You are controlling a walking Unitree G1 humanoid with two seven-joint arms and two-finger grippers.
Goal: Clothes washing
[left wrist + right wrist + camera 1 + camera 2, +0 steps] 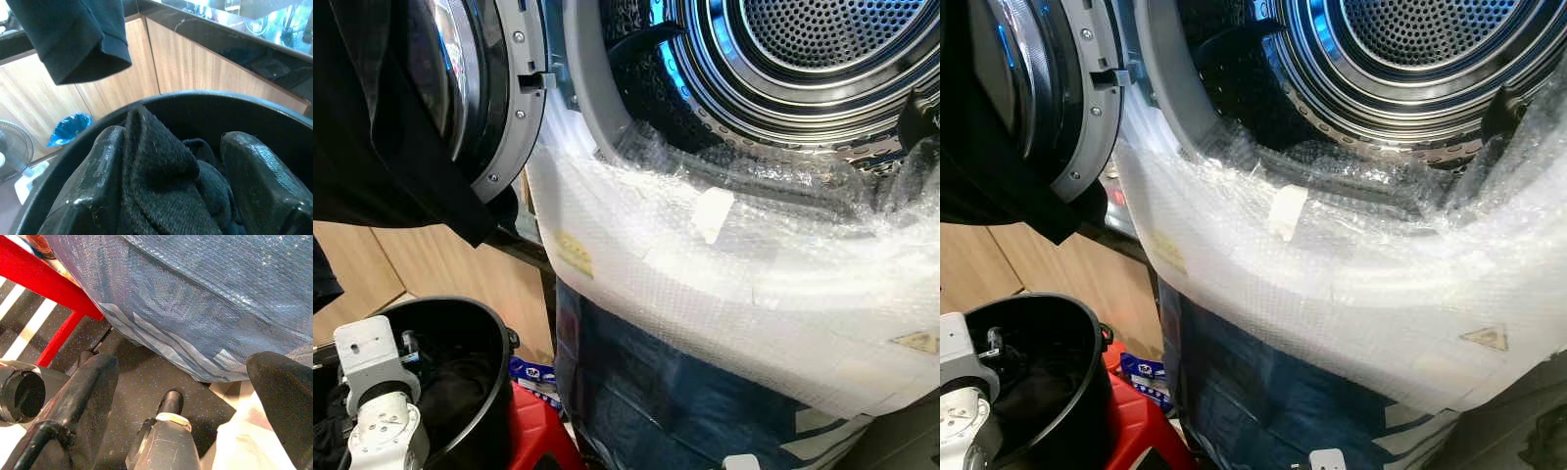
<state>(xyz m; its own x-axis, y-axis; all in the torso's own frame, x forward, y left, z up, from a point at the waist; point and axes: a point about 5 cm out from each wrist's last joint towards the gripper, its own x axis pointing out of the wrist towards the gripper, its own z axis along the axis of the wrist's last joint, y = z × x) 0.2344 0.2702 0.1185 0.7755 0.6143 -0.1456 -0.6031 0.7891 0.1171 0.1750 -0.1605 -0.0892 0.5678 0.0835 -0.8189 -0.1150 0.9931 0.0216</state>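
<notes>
The washing machine's drum (pixel 822 49) stands open, its round door (pixel 499 98) swung to the left. A black garment (pixel 382 127) hangs over the door. Low on the left a black bucket (pixel 480 323) holds dark clothes, and my left wrist (pixel 377 392) reaches into it. My left gripper (pixel 171 142) is open inside the bucket, with a dark knitted cloth (pixel 156 161) heaped between its fingers and lying against one of them. My right gripper (pixel 185 364) hangs low beside the machine, open, with nothing between its fingers.
Bubble wrap (pixel 705 274) and blue film (pixel 685 392) cover the machine's front. The bucket rests on a red stool (pixel 533 431). Wooden cabinet fronts (pixel 440 274) run behind it. A blue bag (pixel 71 128) and a fan (pixel 12 147) stand on the floor.
</notes>
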